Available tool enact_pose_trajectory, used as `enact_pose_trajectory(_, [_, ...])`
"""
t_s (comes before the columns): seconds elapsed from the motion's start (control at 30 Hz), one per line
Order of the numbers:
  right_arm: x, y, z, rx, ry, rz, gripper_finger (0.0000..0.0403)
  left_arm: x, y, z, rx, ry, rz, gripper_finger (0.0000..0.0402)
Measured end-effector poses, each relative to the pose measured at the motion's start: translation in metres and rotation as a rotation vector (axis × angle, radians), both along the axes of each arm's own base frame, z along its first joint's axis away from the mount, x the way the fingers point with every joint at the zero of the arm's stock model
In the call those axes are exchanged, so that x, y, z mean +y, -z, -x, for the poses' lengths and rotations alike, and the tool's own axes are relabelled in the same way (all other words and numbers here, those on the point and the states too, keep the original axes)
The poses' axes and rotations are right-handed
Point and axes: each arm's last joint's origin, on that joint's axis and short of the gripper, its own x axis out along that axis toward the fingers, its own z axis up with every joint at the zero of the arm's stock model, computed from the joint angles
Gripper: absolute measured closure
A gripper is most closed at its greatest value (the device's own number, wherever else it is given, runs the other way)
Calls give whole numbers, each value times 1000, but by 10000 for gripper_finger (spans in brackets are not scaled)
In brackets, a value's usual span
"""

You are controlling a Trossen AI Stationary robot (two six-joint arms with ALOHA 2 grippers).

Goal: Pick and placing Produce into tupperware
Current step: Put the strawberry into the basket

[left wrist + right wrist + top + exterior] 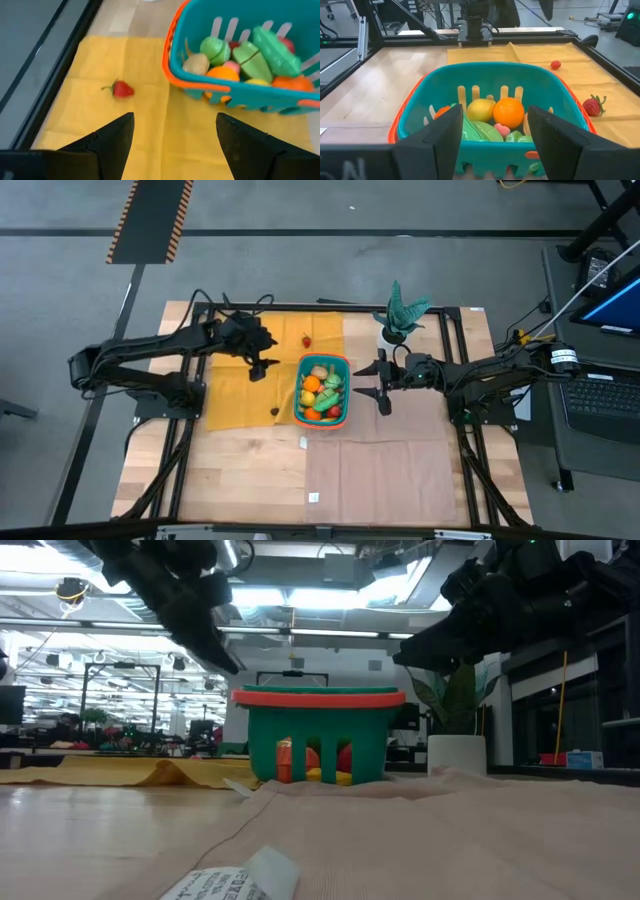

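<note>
Produce fills much of the basket (322, 390), which sits mid-table with one end on the yellow cloth (235, 385): an orange (508, 112), a lemon (479, 109), green pieces and a tan one lie piled inside. By my reading the job is mostly done. At least three pieces are still out on the cloth: a strawberry (122, 89) just beside the basket, a small red piece (307, 340) farther off, and a dark bit (275, 411) too small to name.

The left gripper (262, 366) hangs over the cloth near the strawberry, fingers wide apart and empty. The right gripper (380, 380) hangs at the basket's other side, also spread and holding nothing.

A paper tag (215, 887) on the near table carries print too small to read.
</note>
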Motion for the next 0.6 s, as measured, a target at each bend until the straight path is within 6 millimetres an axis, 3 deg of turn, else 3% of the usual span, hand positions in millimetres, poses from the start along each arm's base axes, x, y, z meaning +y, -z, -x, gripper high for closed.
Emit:
enact_pose_trajectory(0.3, [0,-2,0,-16,4,-18,178,1,9,-1,25,28,-40,129])
enact_pose_trajectory(0.6, [0,-5,-1,-52,-1,13,178,18,10,-12,-41,16,-124,129])
